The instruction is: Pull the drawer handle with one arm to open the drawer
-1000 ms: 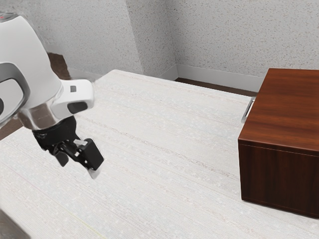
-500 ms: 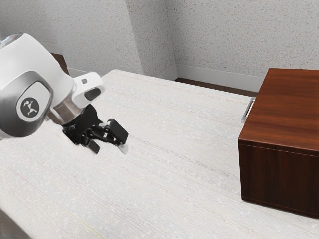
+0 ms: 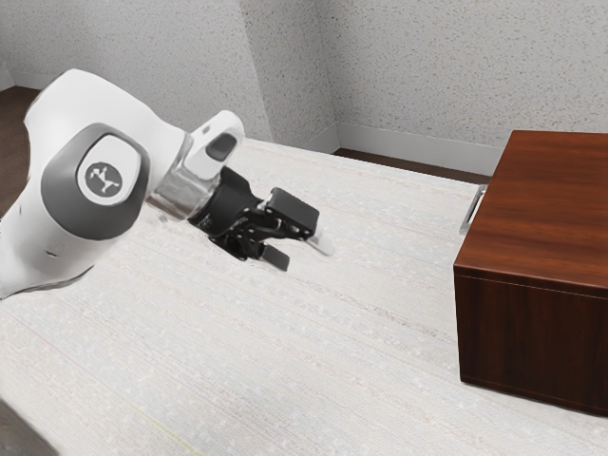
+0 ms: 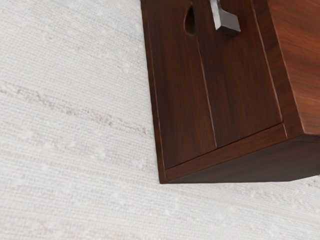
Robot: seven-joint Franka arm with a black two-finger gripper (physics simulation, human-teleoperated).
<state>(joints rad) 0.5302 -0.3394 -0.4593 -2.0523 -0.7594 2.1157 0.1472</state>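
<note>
Since a second ago your gripper (image 3: pixel 302 249) has swung up toward 3 o'clock, jaws wide and empty; handle (image 3: pixel 472 211) faces it, long axis along the flush-shut drawer (image 4: pixel 240 90) front.

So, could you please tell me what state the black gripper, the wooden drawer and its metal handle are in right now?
Black two-finger gripper: open, holding nothing, well apart from the handle.
Dark brown wooden drawer: shut, its front flush with the cabinet.
Silver metal drawer handle: untouched, nothing gripping it.
</note>
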